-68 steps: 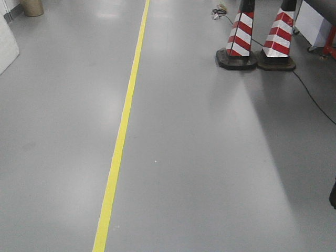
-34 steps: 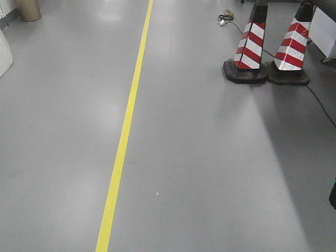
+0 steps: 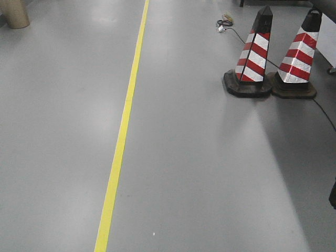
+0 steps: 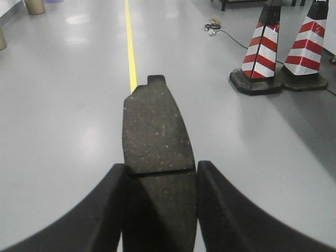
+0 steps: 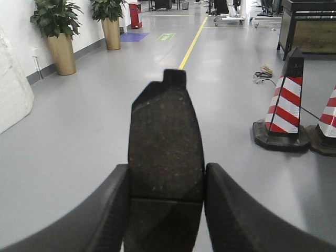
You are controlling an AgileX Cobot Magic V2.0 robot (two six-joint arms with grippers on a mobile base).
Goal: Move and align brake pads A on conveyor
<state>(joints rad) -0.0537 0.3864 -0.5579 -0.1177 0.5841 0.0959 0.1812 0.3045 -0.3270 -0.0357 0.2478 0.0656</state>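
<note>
In the left wrist view my left gripper (image 4: 160, 173) is shut on a dark grey-black brake pad (image 4: 155, 128), which sticks out forward above the grey floor, its thin groove level with the fingertips. In the right wrist view my right gripper (image 5: 167, 176) is shut on a second brake pad (image 5: 165, 136), held the same way with its tab pointing forward. The conveyor and the other brake pads are out of view. The front view shows neither pads nor grippers.
A yellow floor line (image 3: 122, 136) runs ahead over the grey floor. Two red-and-white striped cones (image 3: 253, 55) (image 3: 297, 58) stand at the right on black bases, with a black cable (image 3: 320, 107) beside them. Potted plants (image 5: 58, 37) line the far left wall. A dark cabinet (image 5: 307, 26) stands far right.
In the front view the cones have shifted down and toward me, so the base is rolling forward. Both pads stay gripped.
</note>
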